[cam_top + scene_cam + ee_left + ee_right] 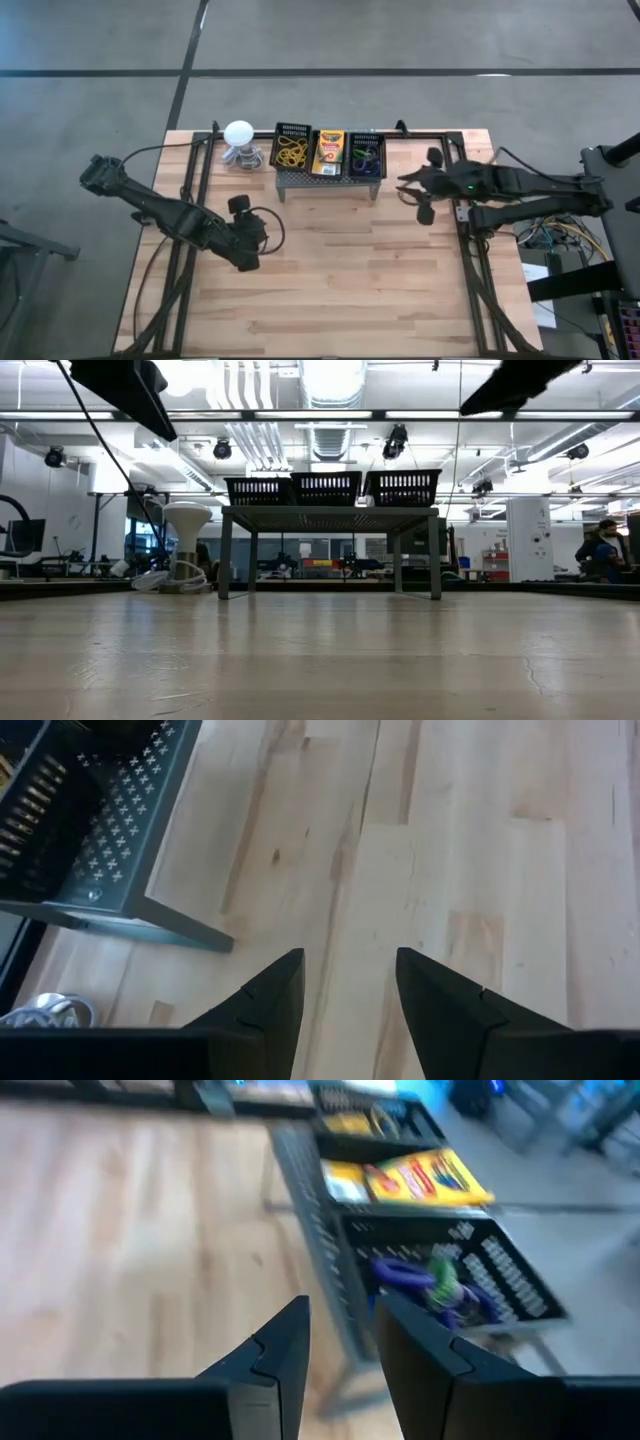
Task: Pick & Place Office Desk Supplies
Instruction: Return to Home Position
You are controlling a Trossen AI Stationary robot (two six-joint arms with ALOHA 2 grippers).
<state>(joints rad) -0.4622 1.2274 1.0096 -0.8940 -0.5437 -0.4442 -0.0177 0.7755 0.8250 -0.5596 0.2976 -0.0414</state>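
Observation:
On the grey perforated stand (326, 180) at the table's far middle sit three black baskets. The left one holds yellowish rubber bands (291, 151), the middle one a yellow-and-green crayon box (328, 152), the right one purple, green and blue loops (366, 156). My right gripper (406, 186) hovers just right of the stand, open, nothing between its fingers (340, 1305); its wrist view shows the loops (422, 1280) and crayon box (425, 1180) ahead. My left gripper (246, 258) hangs over the table's left middle, open and empty (348, 960), above bare wood.
A white ball-topped object (239, 135) stands left of the stand at the far edge, with a coiled cable at its foot. Black rails run along the table's left and right sides. The wooden top (340, 270) lies bare between the arms and toward the near edge.

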